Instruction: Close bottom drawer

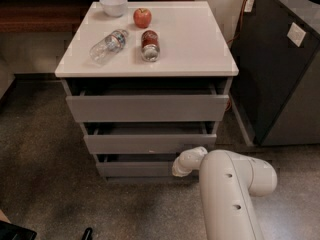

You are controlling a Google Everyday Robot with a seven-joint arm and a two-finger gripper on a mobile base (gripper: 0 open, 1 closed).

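At the foot of the white-topped cabinet (200, 44), low on its right-hand side, the gripper (180, 168) sits right against the front of the bottom drawer (135, 168). The pale tip meets the grey panel near its right end, and from this angle I cannot tell whether the gripper is open or closed. The thick white arm (232, 194) reaches in from the floor in front of the cabinet, to the right.

The bottom drawer is the lowest of the cabinet's three, a plain grey front just above the floor, and it stands a little way out, with a dark gap showing along its top edge. Above it in the cabinet the middle drawer (150, 143) is out a bit too. The top drawer (147, 107) juts forward the most, right under the white top.

On the cabinet's top a white bowl (114, 5) sits at the back left, with a red apple (142, 17) just beside it. A can (149, 45) lies on its side near the middle, and a clear water bottle (107, 45) lies on its side to the can's left. A dark grey unit (280, 74) stands off the cabinet's right flank.
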